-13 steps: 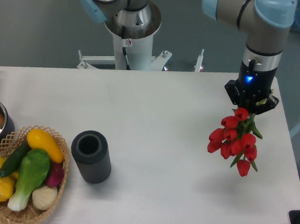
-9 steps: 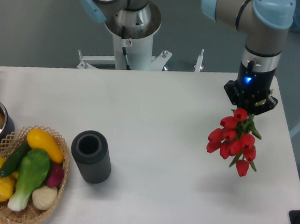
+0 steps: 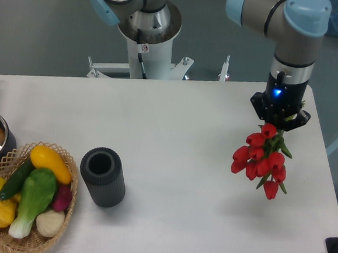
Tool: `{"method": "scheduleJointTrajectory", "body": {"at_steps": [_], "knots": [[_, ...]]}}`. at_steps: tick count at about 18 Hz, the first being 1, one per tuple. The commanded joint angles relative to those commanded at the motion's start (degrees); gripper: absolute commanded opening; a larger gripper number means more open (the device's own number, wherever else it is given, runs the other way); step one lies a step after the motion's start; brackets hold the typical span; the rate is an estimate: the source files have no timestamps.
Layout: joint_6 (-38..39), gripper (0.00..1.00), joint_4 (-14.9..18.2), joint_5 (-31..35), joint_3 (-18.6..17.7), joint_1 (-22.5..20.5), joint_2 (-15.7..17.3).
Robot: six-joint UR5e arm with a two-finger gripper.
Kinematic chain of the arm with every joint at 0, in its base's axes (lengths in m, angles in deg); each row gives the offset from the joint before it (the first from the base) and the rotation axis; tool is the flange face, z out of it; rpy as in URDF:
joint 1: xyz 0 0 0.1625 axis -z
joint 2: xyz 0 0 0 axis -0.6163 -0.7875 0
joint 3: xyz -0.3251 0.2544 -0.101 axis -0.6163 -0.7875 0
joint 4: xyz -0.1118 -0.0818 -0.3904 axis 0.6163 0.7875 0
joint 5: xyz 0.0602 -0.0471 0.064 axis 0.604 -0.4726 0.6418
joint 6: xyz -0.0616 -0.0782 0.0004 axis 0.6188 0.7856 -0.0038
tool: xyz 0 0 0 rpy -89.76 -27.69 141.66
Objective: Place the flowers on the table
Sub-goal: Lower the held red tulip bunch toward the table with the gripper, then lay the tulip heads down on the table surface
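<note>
While gripper point(image 3: 279, 119) clasps the stems | flowers point(image 3: 260, 160): red closed buds (hanging head-down) | above table point(image 3: 186, 134)

One fixed camera — high, facing the arm's base — looks steeply down on the table point(image 3: 175, 121).

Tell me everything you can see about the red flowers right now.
The flowers are a small bunch of red tulips with closed buds, green stems and leaves. They hang buds-down from the gripper, which holds them by the stem end; the jaws themselves are hidden. The bunch hangs over the right part of the white table, with a faint shadow below it. Whether the lowest bud touches the tabletop cannot be told. Nothing else touches them.
</note>
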Motion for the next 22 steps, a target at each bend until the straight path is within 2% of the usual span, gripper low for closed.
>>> {"method": "scheduleJointTrajectory", "body": {"at_steps": [6, 9, 11, 13, 16, 19, 20, 21, 22], "knots": [[5.27, 0.0, -0.18, 0.0, -0.17, 3.6, -2.11], [10.36, 0.0, -0.44, -0.26, -0.35, 5.71, -3.86], [12.48, 0.05, -0.62, -0.26, -0.35, 6.95, -5.01], [12.49, 0.21, -0.79, -0.26, -0.96, 7.56, -5.45], [11.96, 0.25, -1.76, -0.35, -3.15, 7.65, -5.54], [11.96, 0.45, -2.72, -0.35, -3.78, 7.57, -5.72], [11.87, 0.65, -2.99, -0.35, -3.78, 7.31, -5.63], [11.87, 0.92, -2.99, -0.35, -3.78, 7.13, -5.54], [11.87, 1.0, -2.99, -0.35, -3.78, 6.69, -5.46]]}}
